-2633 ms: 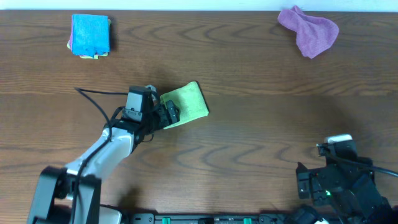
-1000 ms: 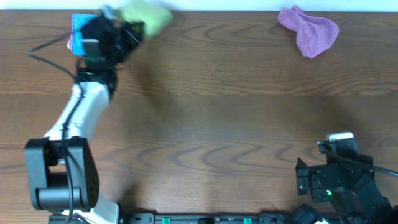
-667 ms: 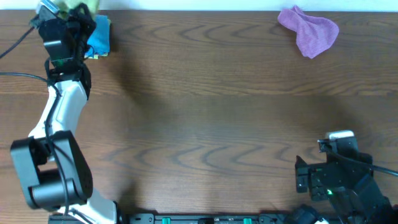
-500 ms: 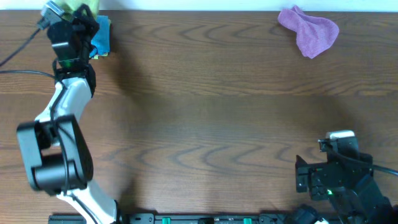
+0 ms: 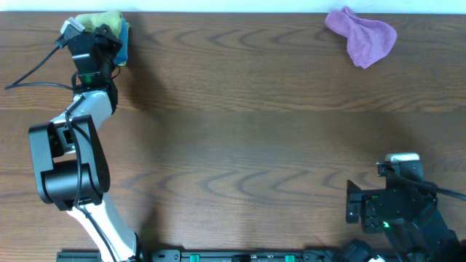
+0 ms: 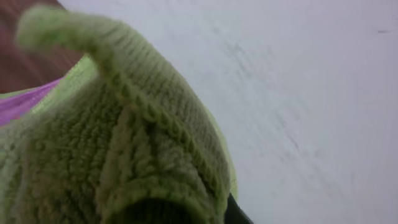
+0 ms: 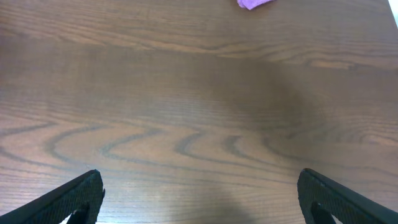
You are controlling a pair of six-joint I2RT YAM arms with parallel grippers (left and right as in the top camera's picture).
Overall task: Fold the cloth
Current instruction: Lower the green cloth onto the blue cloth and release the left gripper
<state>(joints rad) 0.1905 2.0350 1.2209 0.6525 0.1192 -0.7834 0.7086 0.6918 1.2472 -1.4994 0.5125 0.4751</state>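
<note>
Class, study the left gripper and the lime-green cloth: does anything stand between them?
Nothing visible does. The left gripper is shut on the cloth, which fills the left part of the left wrist view. Both are at the far left corner of the table, by the blue cloth.

The overhead camera looks straight down on the whole table (image 5: 255, 145). The left wrist camera, at the far left, is very near the cloth (image 6: 112, 143). The right wrist camera, high at the near right, faces far; it and the overhead both see the purple cloth (image 7: 254, 4).
</note>
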